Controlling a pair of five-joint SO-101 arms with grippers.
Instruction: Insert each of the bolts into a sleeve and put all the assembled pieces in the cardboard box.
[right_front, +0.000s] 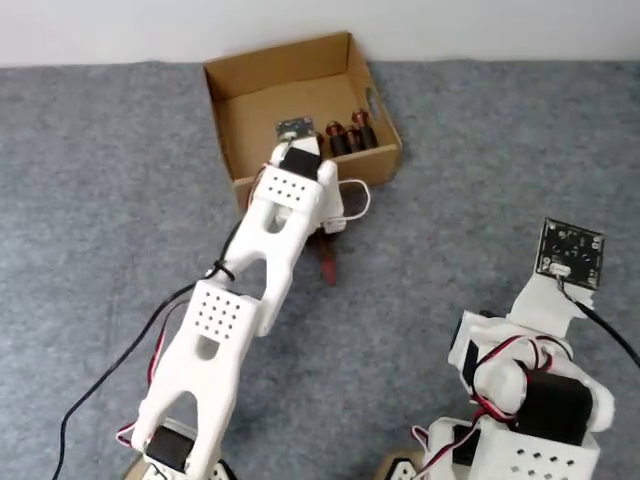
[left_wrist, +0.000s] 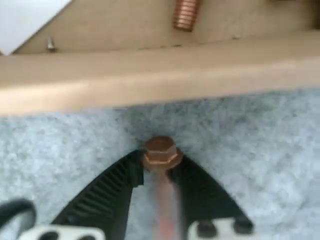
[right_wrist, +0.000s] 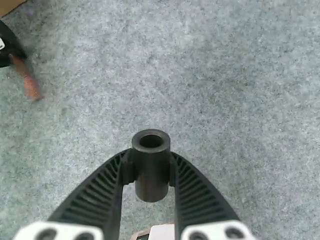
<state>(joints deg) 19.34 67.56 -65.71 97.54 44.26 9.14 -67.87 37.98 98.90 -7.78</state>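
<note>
Left pincer (left_wrist: 159, 162) is closed on one copper bolt (left_wrist: 160, 152), gripped just under its hex head and held over the grey worktop (right_front: 100, 200), just outside the near wall of the cardboard box (right_front: 262, 125). Right pincer (right_wrist: 150, 159) clamps one black sleeve (right_wrist: 151, 170), bore facing the camera, well apart from the box. Three assembled pieces (right_front: 350, 134) lie side by side in a corner of the box.
</note>
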